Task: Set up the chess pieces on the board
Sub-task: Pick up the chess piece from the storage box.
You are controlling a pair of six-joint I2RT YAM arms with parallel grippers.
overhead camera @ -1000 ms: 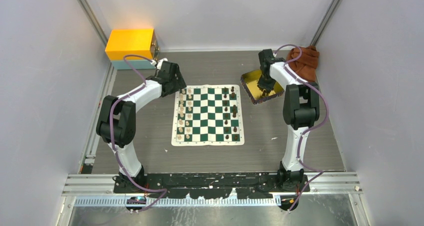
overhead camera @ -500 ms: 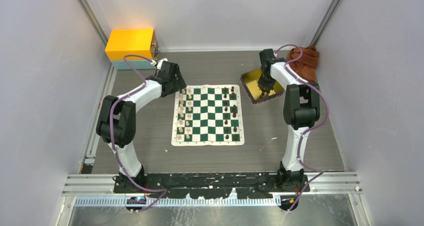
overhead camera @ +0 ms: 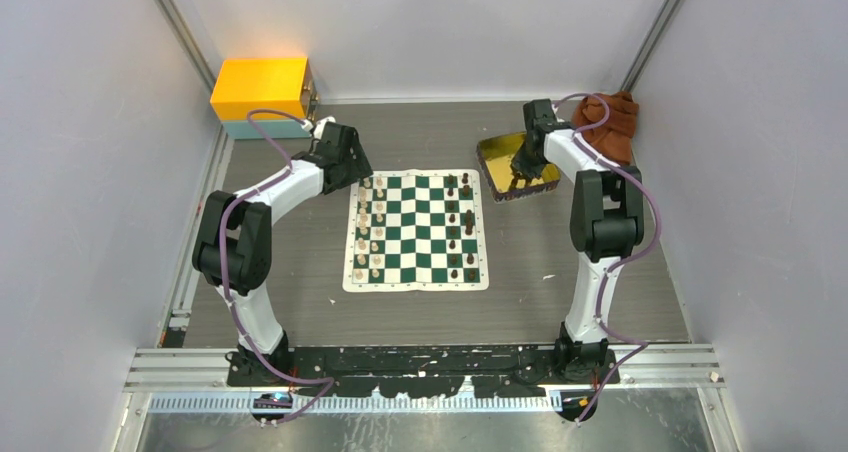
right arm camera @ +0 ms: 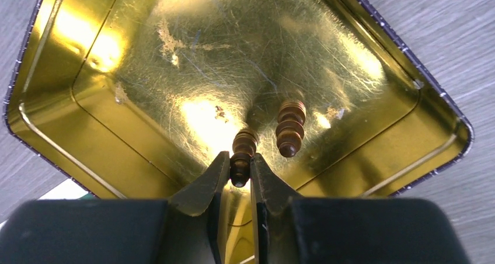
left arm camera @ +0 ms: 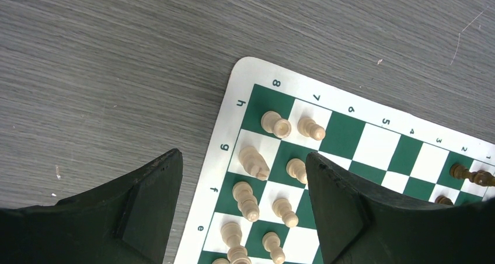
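The board lies flat in the middle of the table. Cream chess pieces stand in its two left columns and dark ones in its two right columns. My left gripper hangs open above the board's far left corner, with cream pieces below and between its fingers. My right gripper is down in the gold tray, shut on the top of a dark brown piece. A second dark piece stands right beside it.
The gold tray sits just beyond the board's far right corner, with my right gripper in it. A brown cloth lies in the far right corner. A yellow box stands at the far left.
My right gripper has closed on the dark piece in the tray. The tray has shifted and turned a little under it. The left arm has not moved.
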